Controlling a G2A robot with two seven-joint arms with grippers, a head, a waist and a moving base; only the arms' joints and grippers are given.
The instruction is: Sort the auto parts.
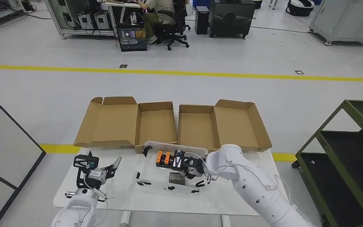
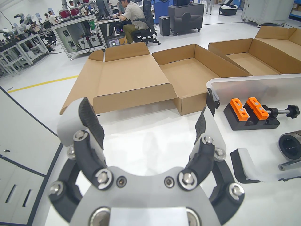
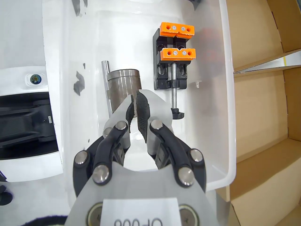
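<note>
Nearly shut over smooth steel cylinder (image 3: 123, 81), right end effector (image 3: 137, 96) — black-orange vise (image 3: 172, 57) beside

bin walls (image 3: 225, 71) hem vise (image 3: 175, 55) (cylinder (image 3: 123, 83) just beside), boxes (image 1: 156, 125) open-topped

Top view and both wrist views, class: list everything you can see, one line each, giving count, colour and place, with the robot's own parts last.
table: 1, white, under everything.
plastic bin: 1, clear, on the table in front of the boxes.
vise: 1, black with orange clamp blocks, lying in the bin.
steel cylinder: 1, silver-grey, on its side in the bin beside the vise.
steel rod: 1, silver, in the bin alongside the cylinder.
cardboard boxes: 2, brown, open, side by side at the table's far edge.
shelf cart: 1, dark green, on the floor to the right.
left pincer: 1, black and silver, open, over bare table beside the bin.
right pincer: 1, black and silver, shut, in the bin at one end of the cylinder.
</note>
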